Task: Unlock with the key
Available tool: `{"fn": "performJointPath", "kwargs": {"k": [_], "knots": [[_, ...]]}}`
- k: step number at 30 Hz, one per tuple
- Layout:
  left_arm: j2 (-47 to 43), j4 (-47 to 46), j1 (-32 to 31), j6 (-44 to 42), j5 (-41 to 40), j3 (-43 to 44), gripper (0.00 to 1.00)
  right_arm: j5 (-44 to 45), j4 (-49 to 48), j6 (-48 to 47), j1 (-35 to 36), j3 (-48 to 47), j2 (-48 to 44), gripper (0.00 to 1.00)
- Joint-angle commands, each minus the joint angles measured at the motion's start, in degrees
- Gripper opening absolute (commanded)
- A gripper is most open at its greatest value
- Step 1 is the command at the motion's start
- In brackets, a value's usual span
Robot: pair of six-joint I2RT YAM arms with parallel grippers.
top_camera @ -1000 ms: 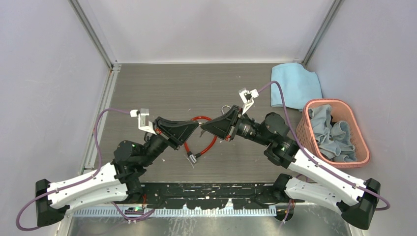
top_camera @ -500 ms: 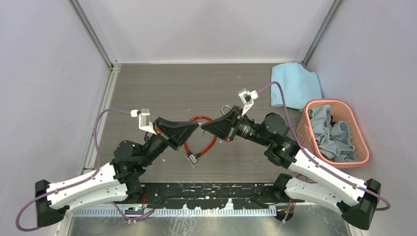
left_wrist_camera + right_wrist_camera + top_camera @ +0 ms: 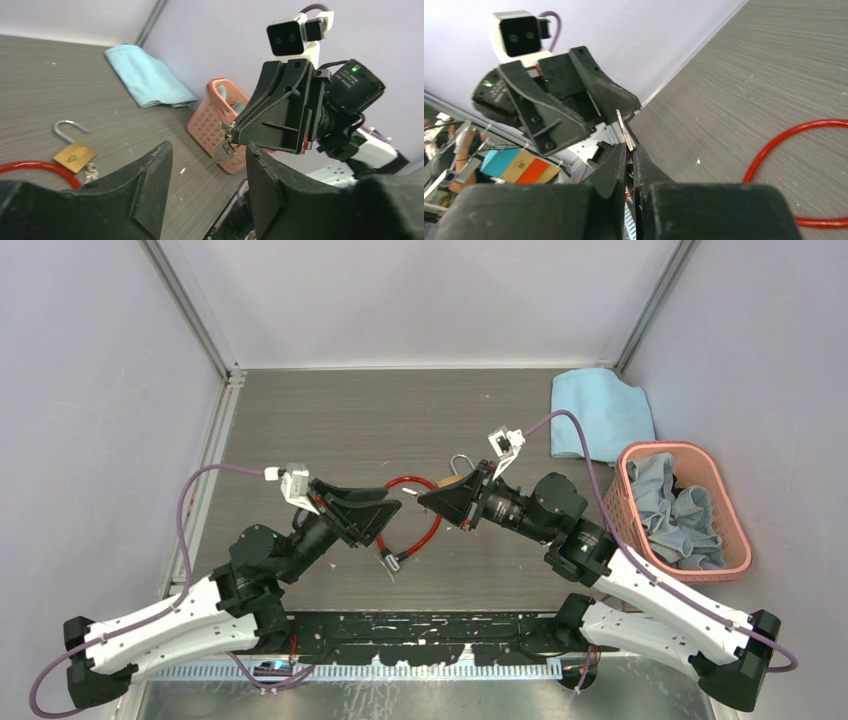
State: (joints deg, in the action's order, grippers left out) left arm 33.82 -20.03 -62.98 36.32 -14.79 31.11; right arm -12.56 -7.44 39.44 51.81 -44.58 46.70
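- Far left, the left gripper (image 3: 392, 510): its fingers (image 3: 150, 175) are spread wide with nothing between them, hanging just short of the other arm's tip. My call is that it should pull clear so it cannot knock the key.
- Below the two tips, the red cable lock (image 3: 30, 166) lies looped on the table (image 3: 330, 420). It is the target, so steer towards it.
- Centre stage, the key (image 3: 623, 127) is up in the air, pinched at the very tip of the right gripper (image 3: 425, 498). The fingers are clamped tight on it and the blade pokes out beyond them.
- Further right, the brass padlock (image 3: 75, 155) lies flat on the table beside the cable. I cannot make out the keyhole.
- Done well, the right arm comes down slowly, lines the blade up with the keyway and pushes straight in, while the free left gripper pins the body so it cannot skid.
- The grip on the key is thin, so it could swivel under a side load.
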Motion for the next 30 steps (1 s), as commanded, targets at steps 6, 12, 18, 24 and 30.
{"fn": "performJointPath", "kwargs": {"k": [6, 12, 18, 24, 30], "knots": [[-2.29, 24.37, 0.18, -5.72, -9.82, 7.97, 0.73, 11.27, 10.8, -3.39, 0.3, -2.85, -2.53, 0.01], [2.41, 37.8, 0.07, -15.09, -13.64, 11.57, 0.73, 23.59, 17.13, -2.99, 0.22, -0.79, -5.63, 0.01], [11.96, 37.38, 0.08, -33.87, -5.52, 12.04, 0.69, 28.64, 23.21, -1.61, 0.23, -1.0, -4.86, 0.01], [20.16, 36.43, 0.11, -50.9, 4.39, 11.51, 0.67, 31.42, 28.92, -0.7, 0.11, -1.25, -4.82, 0.01], [28.19, 45.06, 0.19, -63.34, 9.85, 14.67, 0.63, 31.31, 31.71, 0.84, 0.09, 0.33, -7.93, 0.01]]}}
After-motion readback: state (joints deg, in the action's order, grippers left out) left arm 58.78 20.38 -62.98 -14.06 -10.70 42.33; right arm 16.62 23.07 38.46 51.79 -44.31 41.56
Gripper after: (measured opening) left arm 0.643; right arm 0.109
